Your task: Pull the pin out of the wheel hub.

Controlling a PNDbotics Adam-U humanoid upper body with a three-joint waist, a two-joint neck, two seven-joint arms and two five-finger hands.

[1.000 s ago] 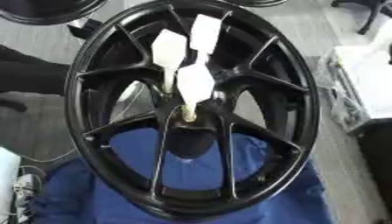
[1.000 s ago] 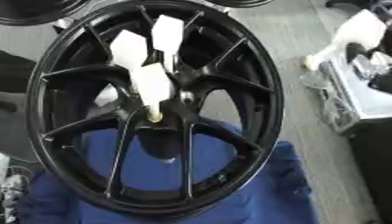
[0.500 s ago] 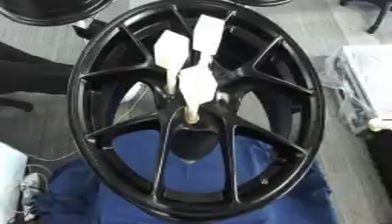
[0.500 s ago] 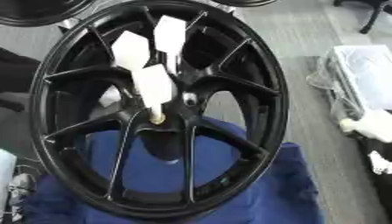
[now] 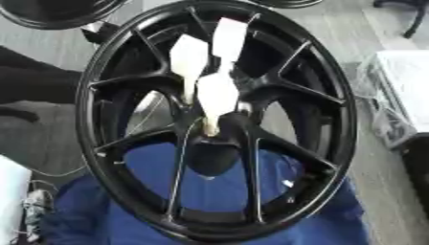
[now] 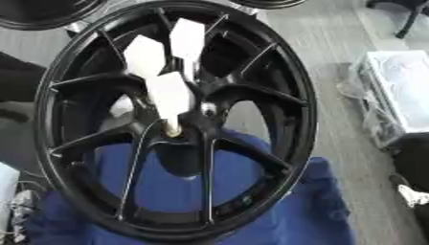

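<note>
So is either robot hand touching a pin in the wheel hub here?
Apart. Both eye views show three white-handled pins standing in the wheel hub with no hand on them.

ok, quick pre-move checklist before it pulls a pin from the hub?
1. Wheel in view, resting on blue cloth: ok.
2. Three white-handled pins still seated around the hub: ok.
3. Hand on a pin: not ok, neither hand is at the wheel.
4. Path to the pins free from above: ok, nothing covers them.
5. Pin tips' seating depth: cannot tell.
</note>
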